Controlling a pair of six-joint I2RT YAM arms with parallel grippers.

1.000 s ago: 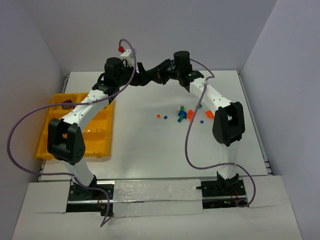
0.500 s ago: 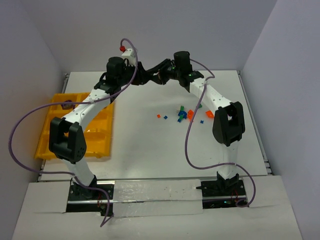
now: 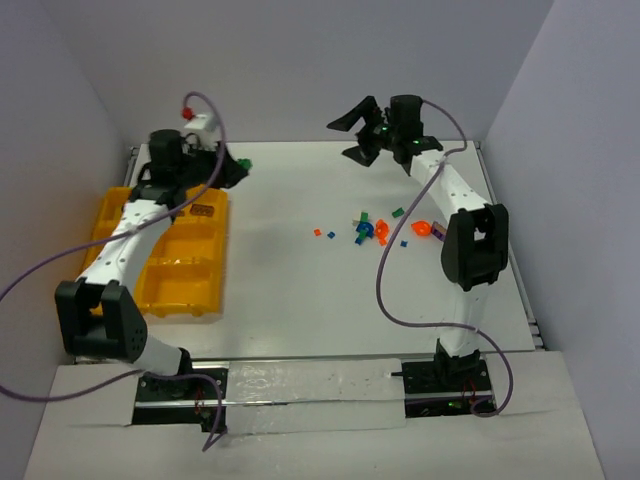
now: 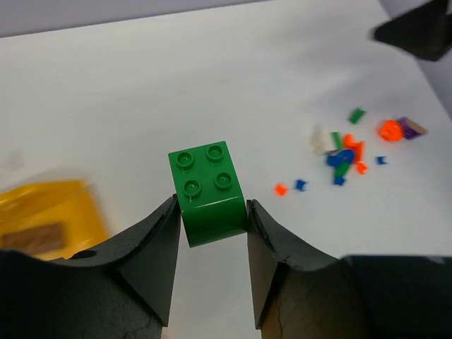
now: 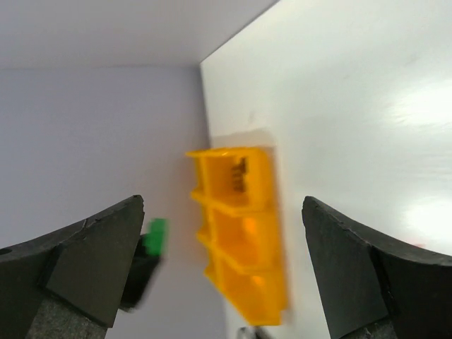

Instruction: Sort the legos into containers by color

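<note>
My left gripper (image 4: 210, 212) is shut on a green two-by-two lego brick (image 4: 207, 191), studs facing the camera. In the top view this gripper (image 3: 238, 166) hangs over the table's far left, just beyond the far right corner of the yellow-orange tray of containers (image 3: 190, 285), with the green brick (image 3: 246, 163) at its tip. My right gripper (image 3: 358, 136) is high over the far middle of the table, wide open and holding nothing. Loose legos (image 3: 374, 230) in green, blue and orange-red lie right of centre, and an orange and a purple piece (image 3: 428, 230) lie beside the right arm.
In the right wrist view the tray (image 5: 244, 233) shows between the open fingers, with the green brick (image 5: 157, 236) to its left. A dark brown piece (image 3: 203, 210) lies in a far bin. Walls enclose the table on three sides.
The two grippers met over the far middle of the table; now they are apart. The left has swung left toward the tray with the green brick. The right has opened and drawn back right.
</note>
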